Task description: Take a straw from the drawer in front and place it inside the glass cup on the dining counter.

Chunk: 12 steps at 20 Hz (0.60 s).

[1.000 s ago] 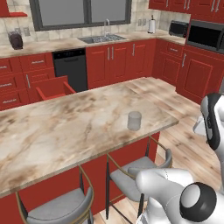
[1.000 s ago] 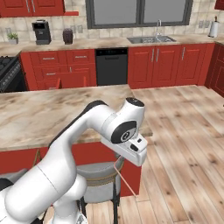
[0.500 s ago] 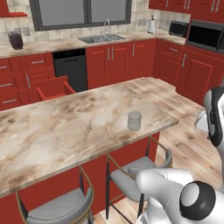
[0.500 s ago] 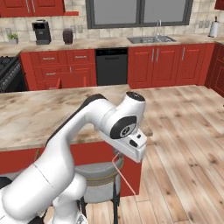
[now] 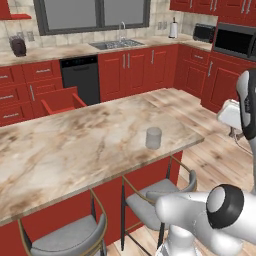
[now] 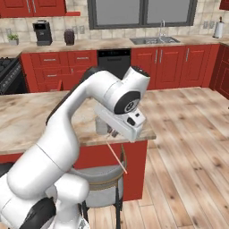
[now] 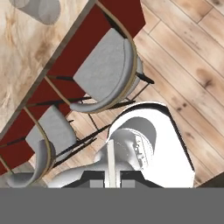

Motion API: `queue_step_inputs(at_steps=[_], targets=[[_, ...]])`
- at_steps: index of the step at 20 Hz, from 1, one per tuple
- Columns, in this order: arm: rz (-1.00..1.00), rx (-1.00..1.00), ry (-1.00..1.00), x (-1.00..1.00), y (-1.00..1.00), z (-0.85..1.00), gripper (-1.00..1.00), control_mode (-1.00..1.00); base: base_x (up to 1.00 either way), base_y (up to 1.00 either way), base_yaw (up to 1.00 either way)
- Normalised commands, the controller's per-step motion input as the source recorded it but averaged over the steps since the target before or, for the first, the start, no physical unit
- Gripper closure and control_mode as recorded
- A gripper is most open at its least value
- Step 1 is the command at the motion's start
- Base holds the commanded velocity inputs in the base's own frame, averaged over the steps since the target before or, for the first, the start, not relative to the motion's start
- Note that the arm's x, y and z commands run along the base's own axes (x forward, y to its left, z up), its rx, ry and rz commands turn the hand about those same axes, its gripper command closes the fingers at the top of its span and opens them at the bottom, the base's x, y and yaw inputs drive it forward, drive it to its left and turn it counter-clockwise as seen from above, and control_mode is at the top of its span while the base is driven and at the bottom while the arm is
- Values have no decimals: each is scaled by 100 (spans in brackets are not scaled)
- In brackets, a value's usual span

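I have the gripper (image 6: 112, 132) clamped tight on the straw (image 6: 116, 155), which slants down past the edge of the dining counter (image 5: 75, 145) (over the floor side). The glass cup (image 5: 153, 138) stands on the counter; beyond, the drawer (image 5: 61, 100) hangs open.

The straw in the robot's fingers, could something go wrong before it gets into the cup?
Maybe. The gripper is shut on just one end of the straw, so the long thin stick could slip or swing. The free end hangs below the dining counter edge, so it might bump that edge or the stool on the way up. The glass cup is small and light, and a poke could tip it.
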Motion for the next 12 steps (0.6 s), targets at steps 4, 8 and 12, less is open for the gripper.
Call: queue_step_inputs(at_steps=[4, 8, 12], targets=[[-1, 12, 0, 38, 47, 48, 100, -100, 0, 0, 0], [0, 11, 0, 18, 45, 33, 100, -100, 0, 0, 0], [0, 6, 0, 28, 30, 7, 100, -100, 0, 0, 0]])
